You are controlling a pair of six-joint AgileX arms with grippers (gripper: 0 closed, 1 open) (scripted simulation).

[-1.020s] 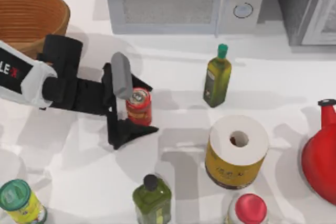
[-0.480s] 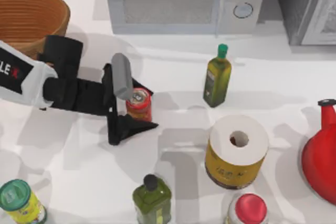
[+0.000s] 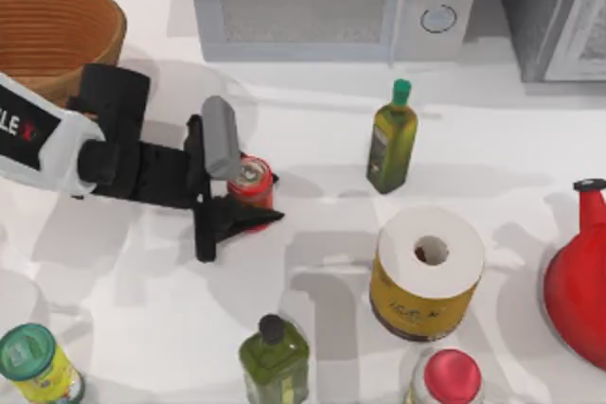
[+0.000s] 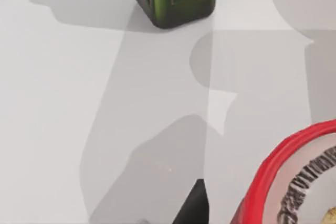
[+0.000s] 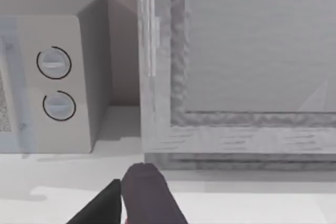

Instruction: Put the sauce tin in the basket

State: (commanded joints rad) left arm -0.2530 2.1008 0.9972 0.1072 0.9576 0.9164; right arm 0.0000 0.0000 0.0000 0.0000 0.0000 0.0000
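Note:
The sauce tin [image 3: 252, 180], red with a silver top, stands left of the table's middle. My left gripper [image 3: 248, 192] is shut on it, a black finger [image 3: 220, 137] on its far side and a black finger [image 3: 237, 219] on its near side. In the left wrist view the sauce tin's red rim [image 4: 273, 169] sits close beside a black finger [image 4: 193, 205]. The basket [image 3: 112, 24], woven and tan-brown, lies at the far left corner behind the left arm. My right gripper [image 5: 123, 184] is out of the top view, facing the back, its fingers together.
A microwave [image 3: 322, 2] stands at the back. A green-capped oil bottle [image 3: 392, 137], a paper roll [image 3: 428, 272] and a red kettle [image 3: 579, 281] lie to the right. A dark-capped green bottle [image 3: 274, 357], a green-lidded jar [image 3: 33, 362] and a red-capped container [image 3: 450, 377] line the front.
The left gripper's black fingers have moved in toward the tin, narrowing the gap until both fingers press it. The tin has shifted slightly toward the back.

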